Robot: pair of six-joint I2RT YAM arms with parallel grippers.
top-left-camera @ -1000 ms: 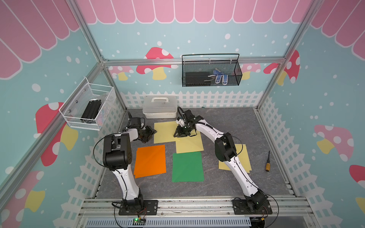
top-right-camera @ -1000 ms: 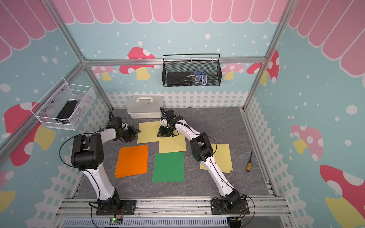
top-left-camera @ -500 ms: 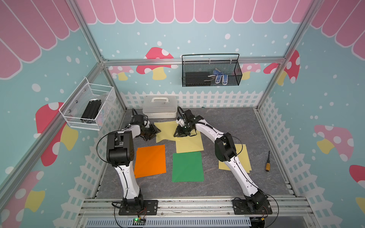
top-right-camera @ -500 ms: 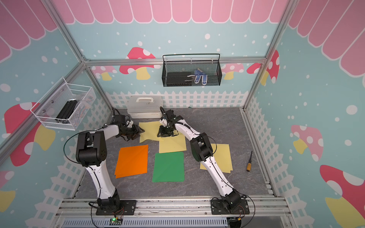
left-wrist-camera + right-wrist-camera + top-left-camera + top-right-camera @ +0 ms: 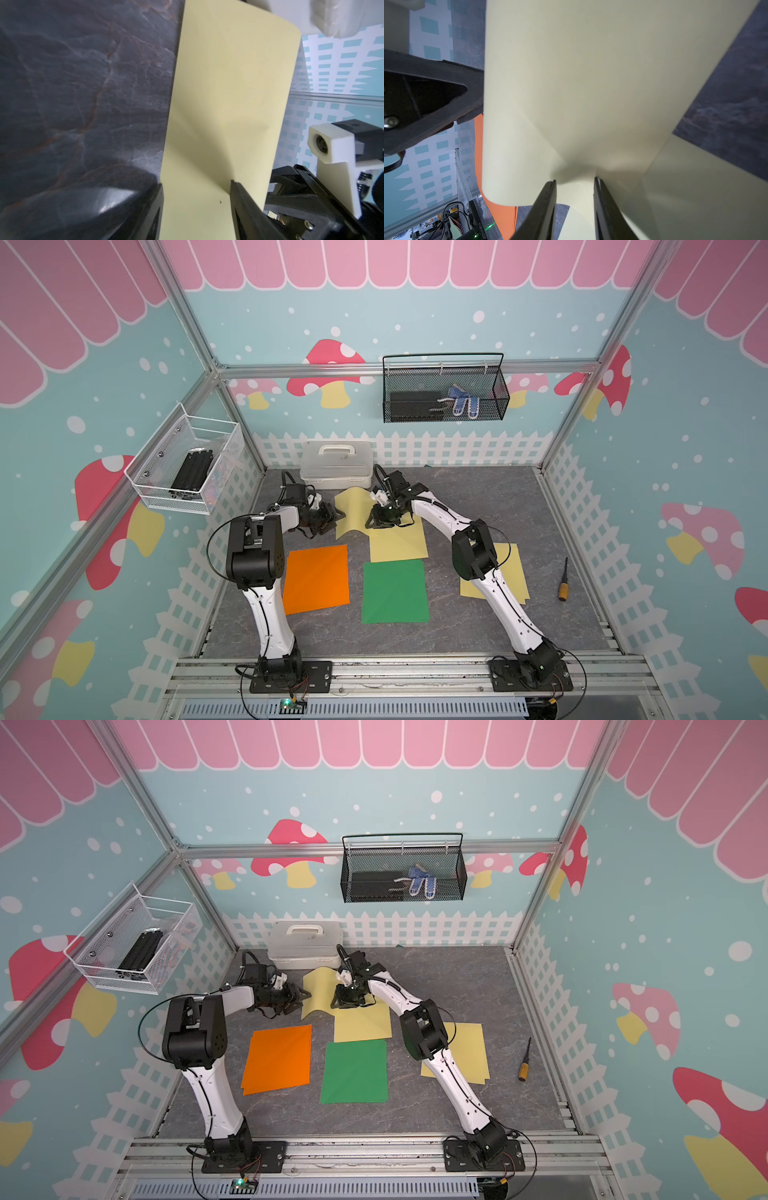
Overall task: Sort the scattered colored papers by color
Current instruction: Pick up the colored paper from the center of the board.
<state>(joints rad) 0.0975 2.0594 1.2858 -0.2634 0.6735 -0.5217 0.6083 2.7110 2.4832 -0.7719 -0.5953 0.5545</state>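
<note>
Item: yellow sheet [image 5: 352, 510], arched mid-frame: R gripper [image 5: 379, 522] presses down on frame-right part, L gripper [image 5: 334, 517], jaws spread, straddles frame-left edge.

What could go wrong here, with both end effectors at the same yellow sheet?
1. The pale yellow sheet bows up between the left end effector and the right end effector; more squeezing could crease it.
2. It overlaps a flat yellow sheet, which may be dragged along.
3. Its raised edge is near the white lidded box and might catch.
</note>
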